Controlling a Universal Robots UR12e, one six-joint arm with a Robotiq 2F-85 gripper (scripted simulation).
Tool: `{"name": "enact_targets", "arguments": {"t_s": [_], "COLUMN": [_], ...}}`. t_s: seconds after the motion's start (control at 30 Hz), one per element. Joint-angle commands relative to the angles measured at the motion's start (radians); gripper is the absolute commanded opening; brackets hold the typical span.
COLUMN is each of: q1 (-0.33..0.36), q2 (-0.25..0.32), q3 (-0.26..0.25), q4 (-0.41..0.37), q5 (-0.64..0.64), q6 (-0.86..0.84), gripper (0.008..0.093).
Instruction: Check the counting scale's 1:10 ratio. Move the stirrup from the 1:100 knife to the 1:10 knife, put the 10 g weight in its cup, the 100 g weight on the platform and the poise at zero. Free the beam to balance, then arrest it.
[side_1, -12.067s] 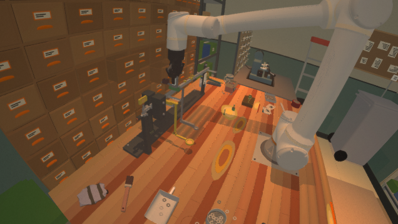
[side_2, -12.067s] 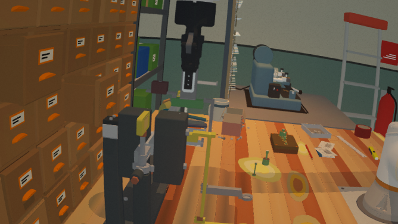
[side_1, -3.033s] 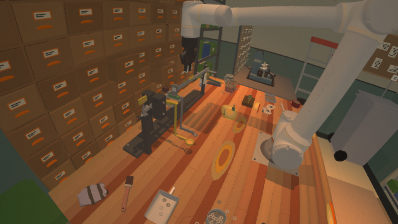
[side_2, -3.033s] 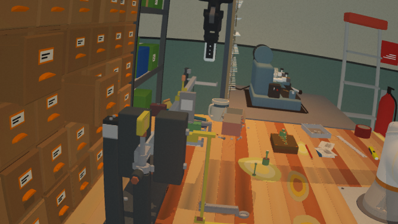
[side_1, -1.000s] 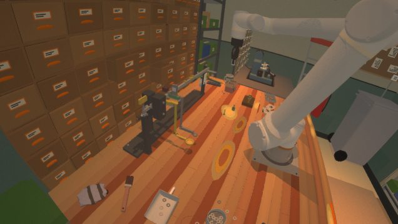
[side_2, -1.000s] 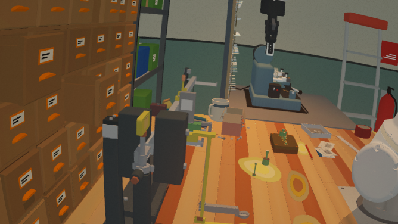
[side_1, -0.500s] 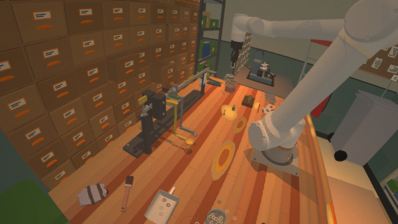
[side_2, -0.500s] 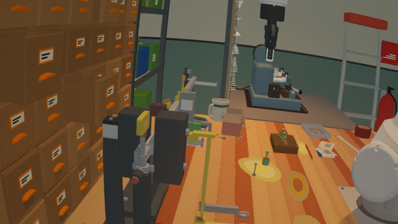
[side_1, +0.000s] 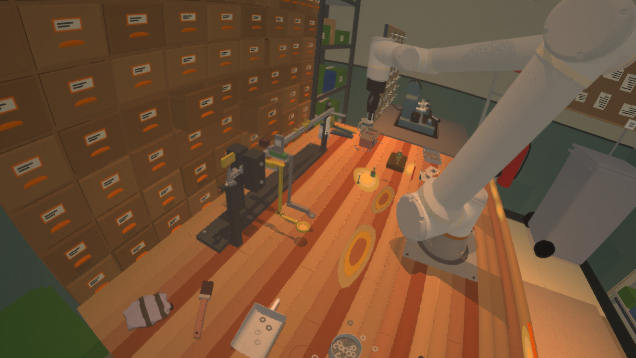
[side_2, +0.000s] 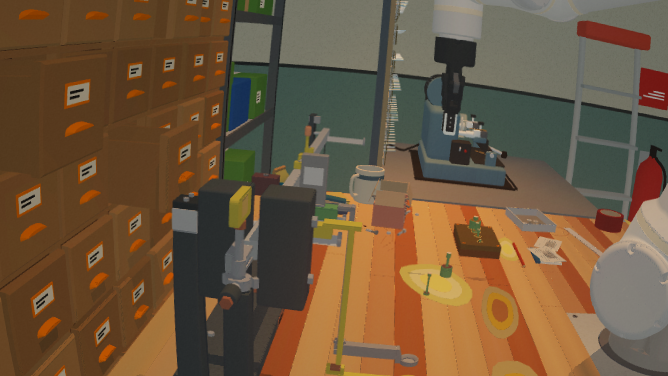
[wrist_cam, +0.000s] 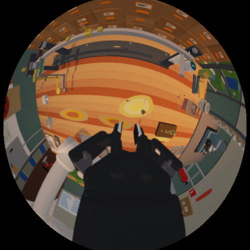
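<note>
The yellow stirrup (side_2: 344, 280) hangs from the beam (side_1: 305, 127) of the counting scale (side_1: 250, 185), and its cup (side_1: 302, 226) rests low over the bench. A small green weight (side_2: 445, 270) stands on a yellow mat (side_2: 435, 282). More weights sit in a brown block (side_2: 476, 240) beyond it. My gripper (side_2: 450, 122) hangs high over the far end of the bench, well away from the scale. It is partly closed and holds nothing. In the wrist camera the fingers (wrist_cam: 127, 130) are empty above the mats.
A wall of cardboard drawers (side_1: 100, 115) stands behind the scale. A blue machine (side_2: 457, 150) sits on a side table beyond the gripper. A mug (side_2: 367, 182) and a small box (side_2: 391, 210) stand at the bench's far end. A brush (side_1: 202, 307), rag and tray (side_1: 257, 327) lie at the near end.
</note>
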Motion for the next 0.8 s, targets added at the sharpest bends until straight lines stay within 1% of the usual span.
{"name": "enact_targets", "arguments": {"t_s": [0.0, 0.43, 0.77], "q1": [0.0, 0.0, 0.0], "q2": [0.002, 0.047, 0.085], "q3": [0.006, 0.095, 0.145], "q4": [-0.009, -0.144, -0.232], "q5": [0.0, 0.0, 0.0], "q6": [0.0, 0.0, 0.0], "gripper": [0.033, 0.033, 0.033]}}
